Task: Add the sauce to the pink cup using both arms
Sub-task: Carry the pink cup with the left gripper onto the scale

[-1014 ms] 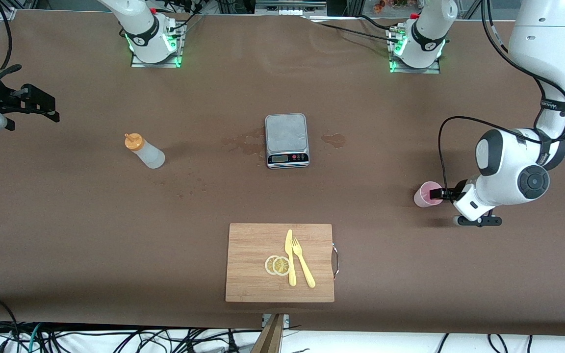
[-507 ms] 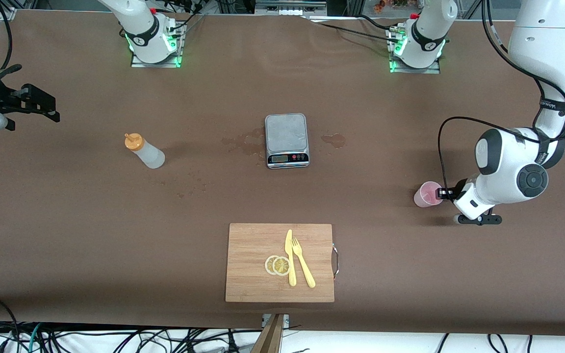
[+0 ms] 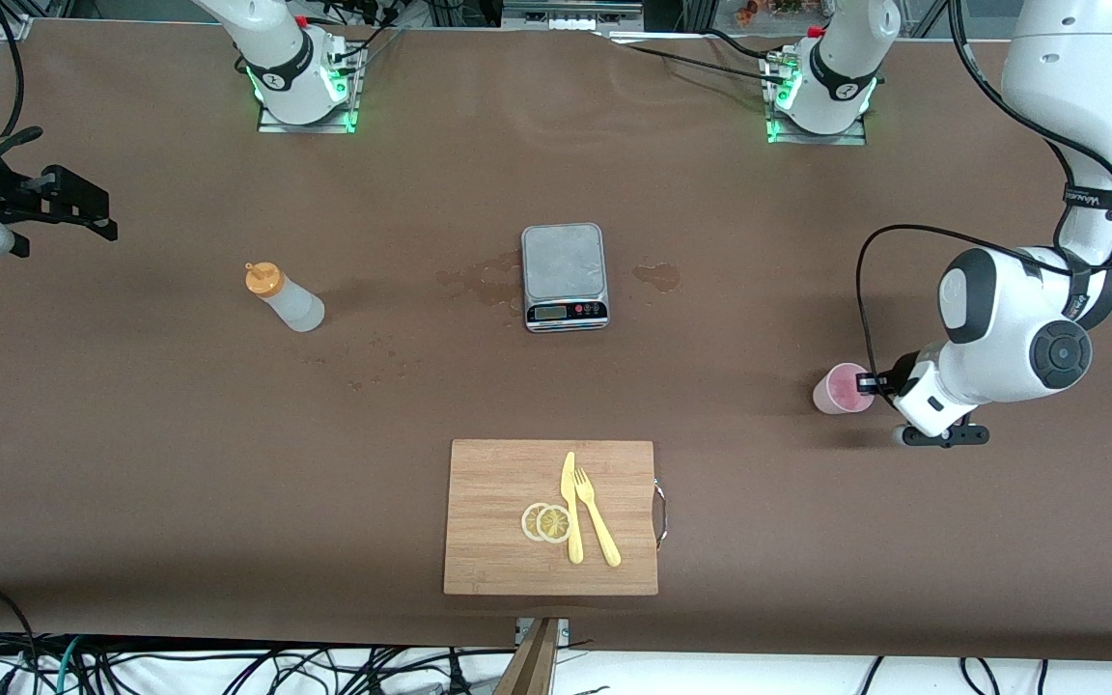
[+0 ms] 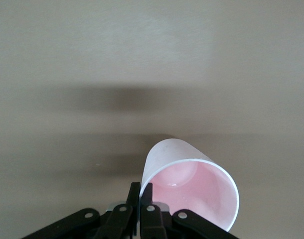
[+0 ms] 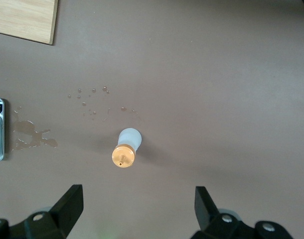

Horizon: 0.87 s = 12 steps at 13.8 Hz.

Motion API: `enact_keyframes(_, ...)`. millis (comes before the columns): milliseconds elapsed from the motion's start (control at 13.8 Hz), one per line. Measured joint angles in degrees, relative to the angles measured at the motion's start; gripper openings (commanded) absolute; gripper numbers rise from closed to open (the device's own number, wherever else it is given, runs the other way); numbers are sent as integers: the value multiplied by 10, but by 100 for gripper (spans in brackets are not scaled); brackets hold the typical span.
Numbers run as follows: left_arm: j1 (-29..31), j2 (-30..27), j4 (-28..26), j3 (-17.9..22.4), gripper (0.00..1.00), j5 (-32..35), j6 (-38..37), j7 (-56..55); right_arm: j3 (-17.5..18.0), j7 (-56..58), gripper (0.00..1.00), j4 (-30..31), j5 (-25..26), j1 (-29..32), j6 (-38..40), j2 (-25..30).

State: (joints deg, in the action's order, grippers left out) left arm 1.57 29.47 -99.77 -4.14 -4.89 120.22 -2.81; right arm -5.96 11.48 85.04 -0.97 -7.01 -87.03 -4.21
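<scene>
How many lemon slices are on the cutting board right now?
2. One lemon slice and a second slice lie overlapping on the cutting board, beside the yellow knife on the right arm's side. More could be hidden beneath them.

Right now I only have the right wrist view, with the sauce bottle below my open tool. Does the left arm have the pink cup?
Observer: Yes. The left tool is shut on the pink cup, pinching its rim with one finger inside and one outside.
Operator: Anything in it?
Observer: No, the left wrist view shows a bare pink bottom.
Operator: Where is it from my bottle?
Observer: At the left arm's end of the table, nearer the front camera than the sauce under your right tool. The scale stands between them.
</scene>
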Motion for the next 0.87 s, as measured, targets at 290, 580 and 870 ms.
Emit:
enact_keyframes(290, -86, -14, 46, -11, 0, -1, -51, -101, 0, 0, 99, 0, 0, 0, 0, 0)
enact_keyframes(580, -138, -24, 48, -55, 0, -1, -60, -189, 0, 0, 99, 0, 0, 0, 0, 0)
enact_keyframes(870, -178, -24, 48, -108, 0, -1, -61, -278, -4, 0, 99, 0, 0, 2, 0, 0)
